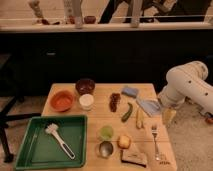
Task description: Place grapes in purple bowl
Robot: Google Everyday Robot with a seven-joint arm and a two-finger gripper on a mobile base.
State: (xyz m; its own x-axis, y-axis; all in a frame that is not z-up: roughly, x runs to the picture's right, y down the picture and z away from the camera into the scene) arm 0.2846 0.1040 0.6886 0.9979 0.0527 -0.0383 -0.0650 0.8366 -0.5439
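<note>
The grapes (115, 101), a small dark red bunch, lie on the wooden table (102, 120) near its middle. The purple bowl (85, 86) stands at the table's back left, apart from the grapes, and looks empty. My white arm (186, 85) reaches in from the right. My gripper (168, 116) hangs by the table's right edge, well to the right of the grapes and holding nothing that I can see.
An orange bowl (62, 100) and a white cup (86, 102) stand by the purple bowl. A green pepper (127, 112), blue sponge (130, 91), grey cloth (149, 106) and fork (155, 140) lie right of the grapes. A green tray (30, 150) holds a white brush (60, 140).
</note>
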